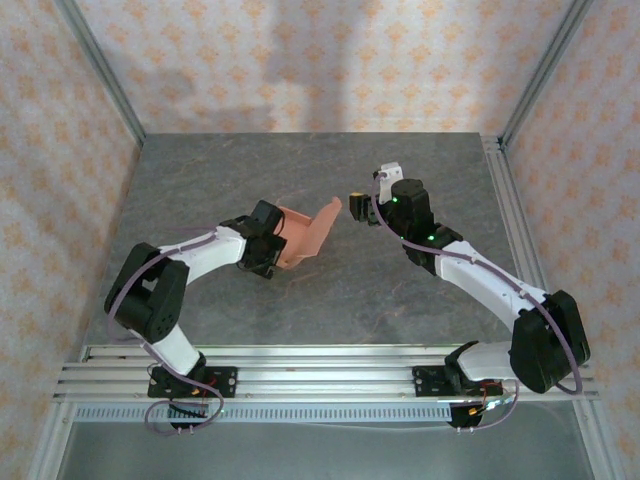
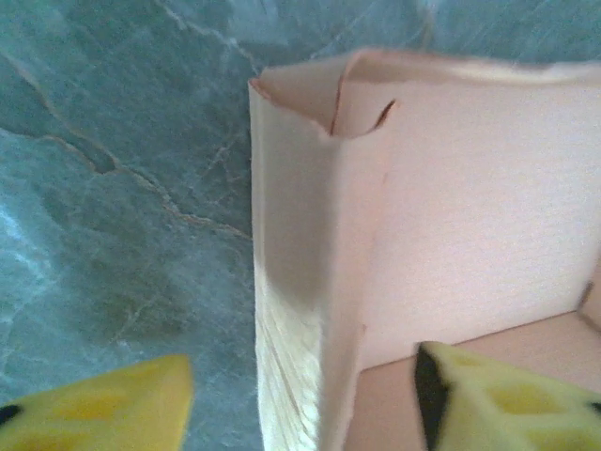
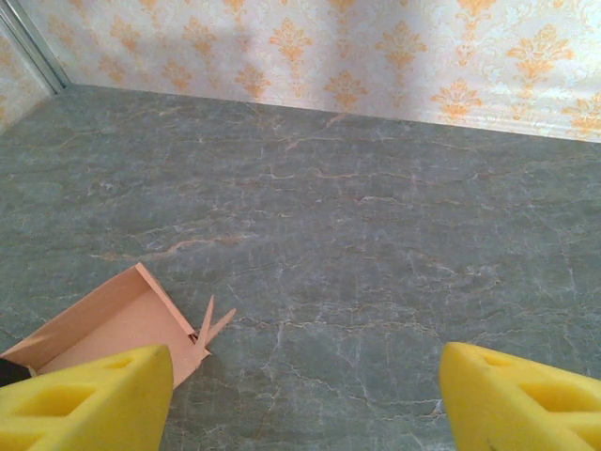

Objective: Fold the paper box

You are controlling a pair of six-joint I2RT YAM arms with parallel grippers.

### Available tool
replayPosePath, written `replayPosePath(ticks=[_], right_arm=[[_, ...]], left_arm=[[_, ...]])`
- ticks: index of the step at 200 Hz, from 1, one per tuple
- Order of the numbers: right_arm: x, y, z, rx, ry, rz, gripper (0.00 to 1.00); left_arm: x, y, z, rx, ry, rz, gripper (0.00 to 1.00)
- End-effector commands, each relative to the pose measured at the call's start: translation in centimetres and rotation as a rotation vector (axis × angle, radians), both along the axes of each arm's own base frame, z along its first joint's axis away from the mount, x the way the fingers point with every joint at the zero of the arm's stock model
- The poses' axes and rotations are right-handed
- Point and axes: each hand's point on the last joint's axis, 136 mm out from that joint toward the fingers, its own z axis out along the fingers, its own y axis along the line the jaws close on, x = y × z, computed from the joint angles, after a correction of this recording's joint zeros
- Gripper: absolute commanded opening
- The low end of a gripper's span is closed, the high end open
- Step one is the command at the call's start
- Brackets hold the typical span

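Clearly mid-fold, the paper box (image 1: 305, 232) lies near the middle of the grey marbled tabletop (image 1: 330, 300), its base flat and one salmon flap tilted up toward the right arm. The left claw (image 1: 272, 243) sits at the box's left end. In its wrist view the yellow fingers (image 2: 103, 404) stand wide apart and straddle an upright side wall (image 2: 291, 282), one finger out over the stone and the other inside, above the box floor. Neither pad appears to press the card, so the claw is wide and holds nothing. That straddle looks chosen to keep the raised wall from flopping back, or to be ready to pinch it along the crease.

The right claw (image 1: 358, 208) hovers just beside the tilted flap, apart from it. Its fingers (image 3: 89, 395) are spread wide with bare tabletop between them, and the box shows at the lower left of its view with a pointed tab (image 3: 211, 324) sticking out. It seems placed to meet that flap and tab next. The thin card could buckle if pushed off the crease.
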Motion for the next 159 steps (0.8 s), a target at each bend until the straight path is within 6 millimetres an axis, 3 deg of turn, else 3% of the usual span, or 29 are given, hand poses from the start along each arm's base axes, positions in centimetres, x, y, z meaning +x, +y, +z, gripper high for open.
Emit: replayPosePath(ticks=[1, 28, 63, 94, 124, 159], right_arm=[[0.5, 0.0, 0.4, 0.008, -0.023, -0.006, 0.75], [0.7, 0.3, 0.3, 0.015, -0.016, 0.002, 0.75], [0.7, 0.8, 0.1, 0.04, -0.003, 0.016, 0.75], [0.5, 0.8, -0.2, 0.051, 0.011, 0.016, 0.75], [0.2, 0.6, -0.5, 0.059, 0.024, 0.009, 0.74], [-0.1, 0.0, -0.4, 0.051, 0.028, -0.009, 0.74]], left_arm=[[0.6, 2.0, 2.9, 0.098, -0.076, 0.006, 0.78], [1.3, 3.2, 6.0, 0.193, -0.168, -0.078, 0.88], [2.6, 5.5, 8.8, 0.32, -0.268, -0.21, 0.91], [4.7, 6.7, 8.7, 0.314, -0.286, -0.348, 0.91], [7.4, 5.1, 7.7, 0.218, -0.308, -0.466, 0.91], [9.1, 3.8, 5.3, 0.149, -0.292, -0.484, 0.91]])
